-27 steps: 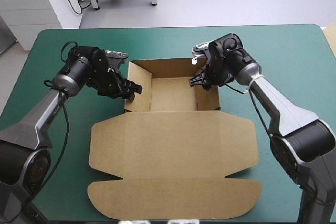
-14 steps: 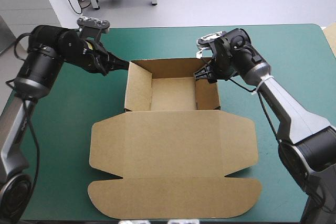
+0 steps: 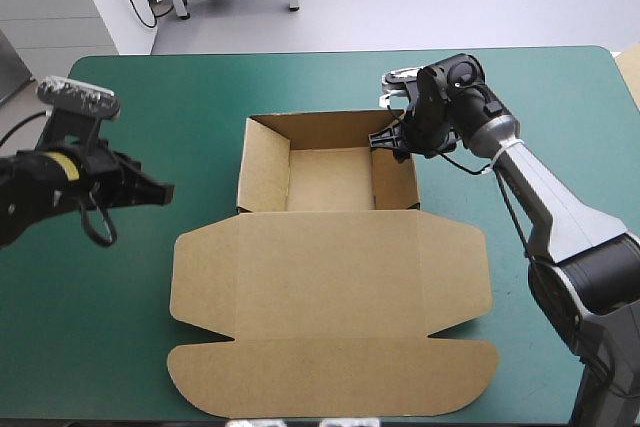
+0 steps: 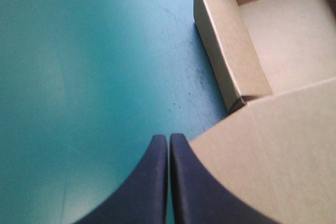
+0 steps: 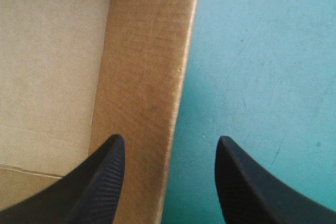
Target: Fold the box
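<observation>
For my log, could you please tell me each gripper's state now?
Left gripper: shut, holding nothing.
Right gripper: open over the box wall, holding nothing.

A brown board edge (image 3: 632, 72) shows beside the teal-green table (image 3: 300, 82).

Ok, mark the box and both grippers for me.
box (image 3: 330, 287), high view, flat lid panel.
left gripper (image 4: 168, 138), left wrist view, where shut fingertips meet.
right gripper (image 5: 170, 139), right wrist view, midway between open fingertips.

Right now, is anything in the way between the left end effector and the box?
Nothing visible. Only bare teal-green cover lies between the shut left end effector and the left wall of the box.
</observation>
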